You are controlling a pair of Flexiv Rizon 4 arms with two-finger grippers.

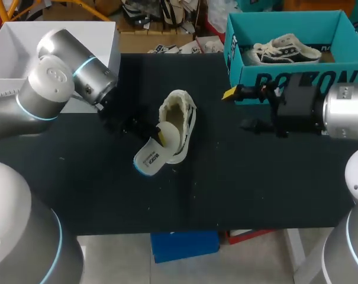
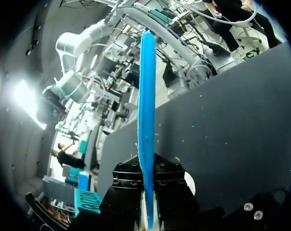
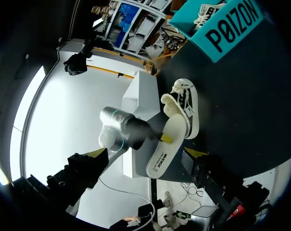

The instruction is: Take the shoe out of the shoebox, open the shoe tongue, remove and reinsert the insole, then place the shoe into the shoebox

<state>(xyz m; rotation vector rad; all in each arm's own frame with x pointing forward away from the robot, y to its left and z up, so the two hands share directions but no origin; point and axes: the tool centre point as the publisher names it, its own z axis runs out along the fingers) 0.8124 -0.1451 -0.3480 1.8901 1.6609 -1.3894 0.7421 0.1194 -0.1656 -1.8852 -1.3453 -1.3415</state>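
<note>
Clamping the insole (image 2: 146,96) from both sides, the left end effector (image 2: 148,190) had its fingers nearly together, with the thin blue-edged sheet standing edge-on between them in the left wrist view. From above, the insole's white face showed, one end over the opening of the cream shoe (image 1: 180,118) and the other jutting out past it above the black tabletop (image 1: 255,177). The shoe lay on the tabletop near its middle, opening upward. The right end effector (image 1: 239,109) hung to the right of the shoe, apart from it, its fingers spread wide and holding nothing. Just behind it, the teal shoebox (image 1: 297,77) sat at the far right corner of the tabletop, a second shoe (image 1: 285,50), dark and white, lying inside. Large dark lettering ran across the shoebox's front wall, and small dark print marked the insole's white face.
</note>
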